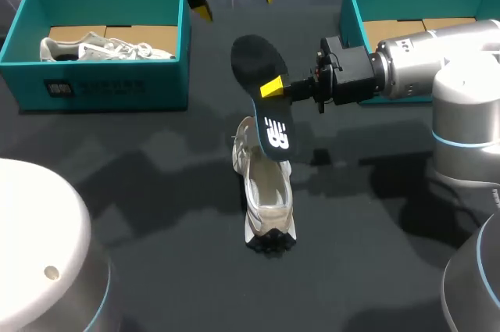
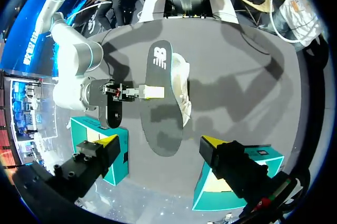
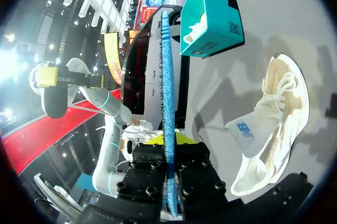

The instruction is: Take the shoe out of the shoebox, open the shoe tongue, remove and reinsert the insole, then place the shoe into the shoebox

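A white shoe (image 1: 266, 199) lies on the dark table at the centre, laces and opening up. Over it my right gripper (image 1: 273, 88) is shut on a dark insole (image 1: 262, 90), gripping its middle; the insole's logo end hangs down by the shoe's opening. In the right wrist view the insole (image 3: 167, 76) stands edge-on between the fingers of the right gripper (image 3: 168, 140), with the shoe (image 3: 274, 124) off to one side. My left gripper (image 1: 236, 2) hovers open behind the insole, empty. In its own view the left gripper (image 2: 159, 142) looks down on the insole (image 2: 158, 108) and shoe (image 2: 181, 89).
A teal shoebox (image 1: 94, 86) at the back left holds another white shoe (image 1: 101, 47). A second teal shoebox (image 1: 355, 12) stands at the back right, partly behind my right arm (image 1: 422, 58). A white arm base (image 1: 39, 246) fills the near left corner.
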Robot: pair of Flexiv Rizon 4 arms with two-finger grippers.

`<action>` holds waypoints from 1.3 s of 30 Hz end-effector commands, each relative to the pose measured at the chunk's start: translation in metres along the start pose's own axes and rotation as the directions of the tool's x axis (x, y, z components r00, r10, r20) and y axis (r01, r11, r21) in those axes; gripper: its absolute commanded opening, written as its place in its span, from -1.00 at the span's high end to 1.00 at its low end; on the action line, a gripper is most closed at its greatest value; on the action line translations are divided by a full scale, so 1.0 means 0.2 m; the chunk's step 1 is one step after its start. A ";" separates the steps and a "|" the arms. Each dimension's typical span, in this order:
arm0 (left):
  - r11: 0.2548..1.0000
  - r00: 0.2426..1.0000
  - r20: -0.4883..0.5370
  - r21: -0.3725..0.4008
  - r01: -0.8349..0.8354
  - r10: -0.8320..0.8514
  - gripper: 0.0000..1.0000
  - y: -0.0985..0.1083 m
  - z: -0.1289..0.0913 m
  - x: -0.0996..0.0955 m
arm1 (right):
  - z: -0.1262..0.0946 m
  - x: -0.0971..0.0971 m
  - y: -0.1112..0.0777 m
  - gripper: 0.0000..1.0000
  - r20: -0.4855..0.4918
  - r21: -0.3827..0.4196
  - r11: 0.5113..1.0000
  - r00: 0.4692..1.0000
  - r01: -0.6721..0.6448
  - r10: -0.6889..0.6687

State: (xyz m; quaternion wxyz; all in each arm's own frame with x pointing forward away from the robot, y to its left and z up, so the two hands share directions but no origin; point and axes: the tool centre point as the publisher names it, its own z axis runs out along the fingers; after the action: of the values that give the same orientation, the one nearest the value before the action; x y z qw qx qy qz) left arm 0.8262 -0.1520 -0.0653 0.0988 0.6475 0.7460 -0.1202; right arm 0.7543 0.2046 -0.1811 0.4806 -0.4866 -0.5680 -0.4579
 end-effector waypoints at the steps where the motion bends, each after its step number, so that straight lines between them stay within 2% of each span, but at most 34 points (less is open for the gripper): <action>1: 0.999 0.953 0.301 0.041 0.009 -0.021 -1.00 -0.01 0.02 0.16 | 0.01 0.00 0.00 1.00 0.001 -0.001 1.000 1.000 0.000 0.000; 3: 0.996 0.943 0.333 0.089 -0.007 -0.023 -1.00 -0.01 0.04 0.19 | 0.01 0.00 0.00 1.00 0.001 -0.001 1.000 1.000 0.000 0.000; 20: 0.996 0.943 0.333 0.089 -0.007 -0.023 -1.00 -0.01 0.04 0.19 | 0.01 0.00 0.00 1.00 0.001 -0.001 1.000 1.000 0.000 0.000; 28: 0.993 0.883 0.455 0.094 0.076 -0.111 -1.00 -0.06 0.07 0.32 | 0.01 0.00 0.00 1.00 0.001 -0.001 1.000 1.000 0.000 0.000; 32: 0.992 0.840 0.533 0.117 0.041 -0.098 -1.00 -0.05 0.12 0.40 | 0.01 0.00 0.00 1.00 0.001 -0.001 1.000 1.000 0.000 0.000; 39: 0.992 0.840 0.533 0.117 0.041 -0.098 -1.00 -0.05 0.12 0.40 | 0.01 0.00 0.00 1.00 0.001 -0.001 1.000 1.000 0.000 0.000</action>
State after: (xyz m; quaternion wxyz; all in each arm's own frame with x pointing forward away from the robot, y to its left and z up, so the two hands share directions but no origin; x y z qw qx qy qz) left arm 0.8093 -0.0866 -0.1082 0.2371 0.5773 0.7132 -0.3192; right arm 0.7545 0.2049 -0.1816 0.4809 -0.4861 -0.5676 -0.4586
